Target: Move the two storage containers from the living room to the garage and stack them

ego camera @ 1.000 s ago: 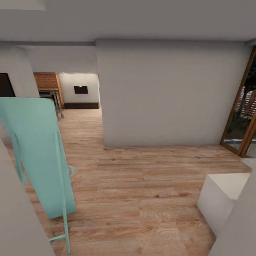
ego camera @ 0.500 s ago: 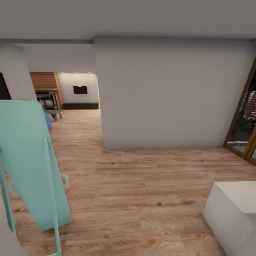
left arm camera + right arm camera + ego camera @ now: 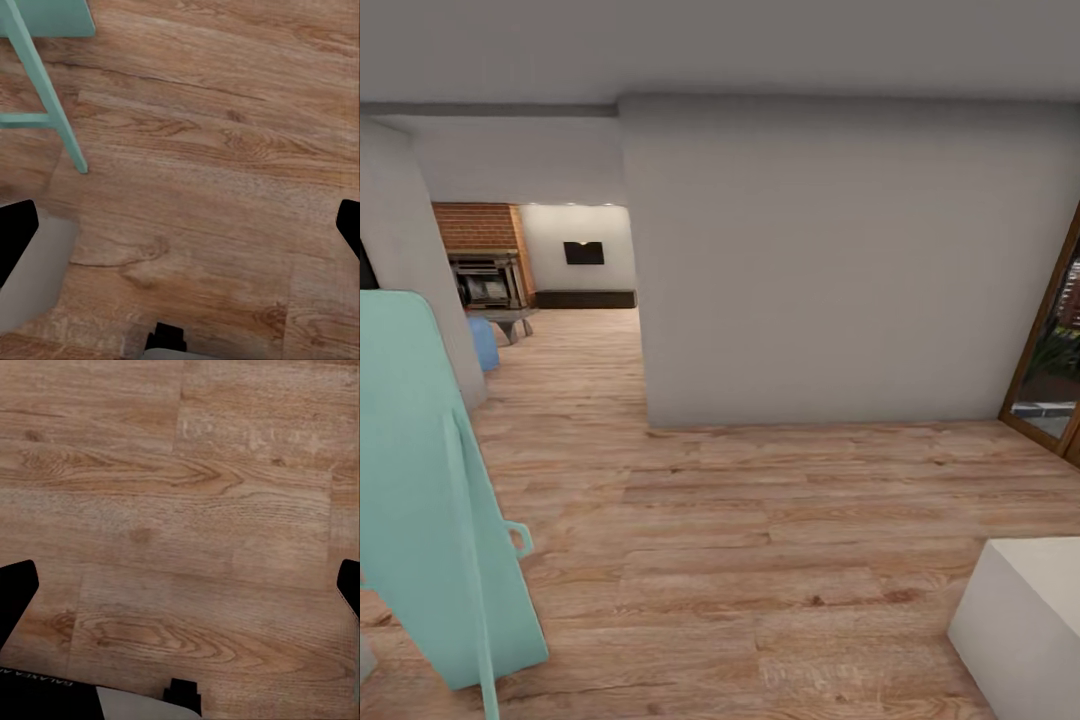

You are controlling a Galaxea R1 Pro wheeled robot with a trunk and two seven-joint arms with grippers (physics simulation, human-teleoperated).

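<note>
Head view: the robot is in a hallway w/ light wood floor [image 3: 760,520]. A big white wall [image 3: 840,270] stands in front. Left of it is an opening to the living room [image 3: 550,280]. In there you can see a brick fireplace [image 3: 475,245], a dark low cabinet [image 3: 585,298], a bit of a blue sofa [image 3: 483,342] and a grey coffee table [image 3: 510,318]. The two storage containers can't be seen here; my guess is they're further in that room. Close on the left stands a tall mint-green stand [image 3: 430,490]. A white block [image 3: 1025,625] sits low on the right, and a wood-framed glass door [image 3: 1050,370] is at the far right.

My guess on the bins: thin walls, no lid, nothing said to be inside, so prob. light and a bit bendy. Pinch a side wall at the rim, near the middle, so it doesn't tip.

Left wrist view: the left gripper [image 3: 180,232] is wide open and holds nothing. Its two dark fingers [image 3: 15,232] sit at the picture's edges, w/ bare wood floor between. A leg of the mint-green stand is near.

Right wrist view: the right gripper [image 3: 180,592] is wide open too, empty, touching nothing. Only floor planks lie between its fingers [image 3: 15,585].
</note>
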